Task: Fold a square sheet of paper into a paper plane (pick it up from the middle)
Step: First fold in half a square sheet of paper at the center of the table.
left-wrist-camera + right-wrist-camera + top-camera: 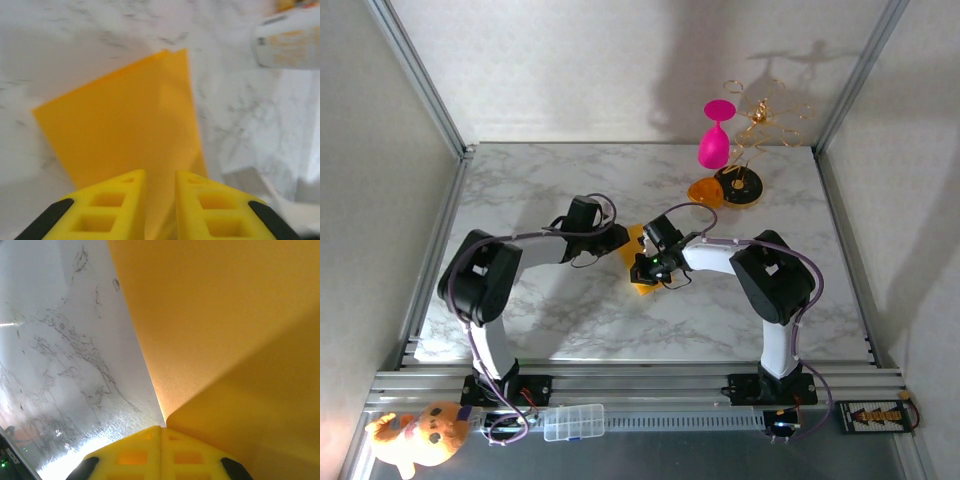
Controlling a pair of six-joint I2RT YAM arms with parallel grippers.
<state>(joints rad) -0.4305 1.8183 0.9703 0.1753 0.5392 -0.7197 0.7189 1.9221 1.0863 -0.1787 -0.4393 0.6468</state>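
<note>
The square sheet of paper [642, 287] is yellow-orange and sits mid-table between both grippers, folded over with one flap raised. In the left wrist view the paper [125, 120] lies flat ahead, a fold line running toward my left gripper [160, 175]. That gripper's yellow fingers stand slightly apart, with paper showing in the gap. In the top view the left gripper [620, 240] is at the sheet's left edge. My right gripper [161, 429] is shut, its fingertips pinching the paper [215, 315] where a raised flap meets them. From above, the right gripper [645, 268] is over the sheet.
At the back right stand a pink wine glass [715, 140], a gold wire stand [765, 115] and an orange-and-black disc [740, 185]. A white cup [290, 37] lies near the paper. A plush toy [415, 435] and a clear box [573, 422] sit below the table's front rail.
</note>
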